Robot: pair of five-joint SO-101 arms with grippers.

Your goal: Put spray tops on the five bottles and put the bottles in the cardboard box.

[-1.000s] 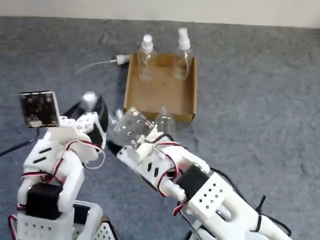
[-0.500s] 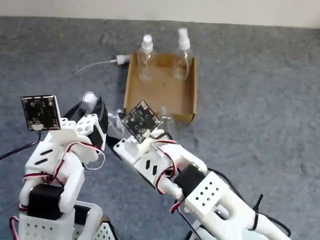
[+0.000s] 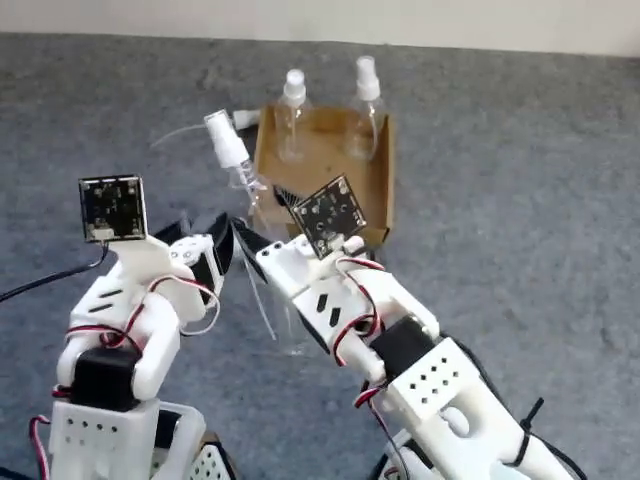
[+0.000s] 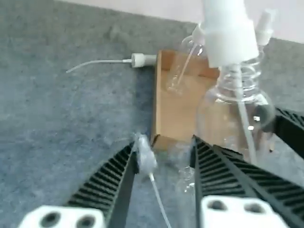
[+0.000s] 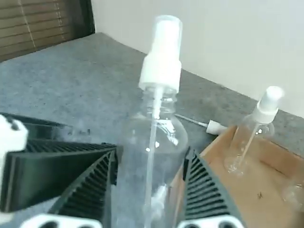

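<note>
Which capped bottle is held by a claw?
The capped bottle gripped in the right claw, raised before the box; the two others stand inside the box.

The scene contains three spray-topped bottles (image 3: 293, 120) (image 3: 367, 105) (image 3: 225, 140), two loose spray tops (image 3: 245, 119) (image 4: 143, 159) with dip tubes, and one cardboard box (image 3: 330, 178).

Clear capped bottle (image 5: 149, 142) upright, near cardboard box (image 3: 325, 170)

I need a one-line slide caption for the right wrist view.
Right hand grips a clear bottle carrying a white spray top, cardboard box nearby.
</note>
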